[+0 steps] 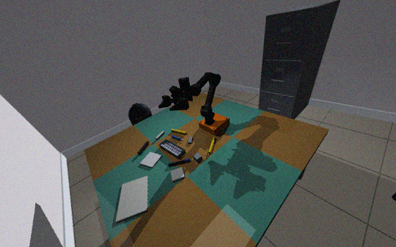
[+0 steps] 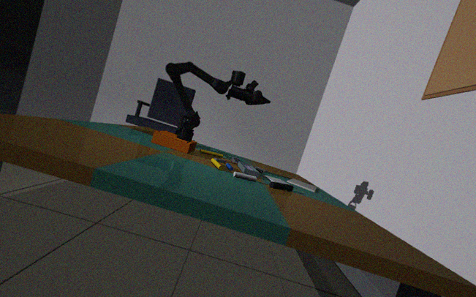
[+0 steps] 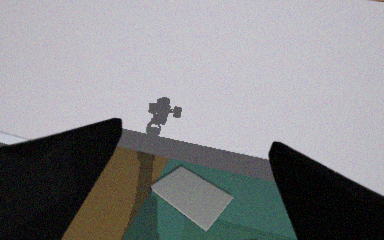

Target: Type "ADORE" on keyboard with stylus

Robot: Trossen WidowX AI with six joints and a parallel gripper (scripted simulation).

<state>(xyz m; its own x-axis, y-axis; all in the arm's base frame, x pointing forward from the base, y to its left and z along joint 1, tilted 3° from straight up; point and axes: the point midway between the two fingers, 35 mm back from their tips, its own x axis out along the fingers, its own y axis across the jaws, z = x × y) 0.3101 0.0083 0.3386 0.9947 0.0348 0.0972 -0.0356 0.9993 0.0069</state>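
Keyboard lies on the table, among pens and small blocks, near the arm's orange base. Pincer wide open, nothing between its fingers, raised above the table; which pen is the stylus, cannot tell

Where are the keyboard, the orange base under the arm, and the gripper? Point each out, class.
Keyboard (image 1: 172, 148) (image 2: 247, 169): top and exterior views, on its upper side.
Orange base (image 1: 219, 124) (image 2: 173, 142): top and exterior views, on its side.
Gripper (image 1: 171, 104) (image 2: 268, 101) (image 3: 197, 137): all views, between its fingertips.
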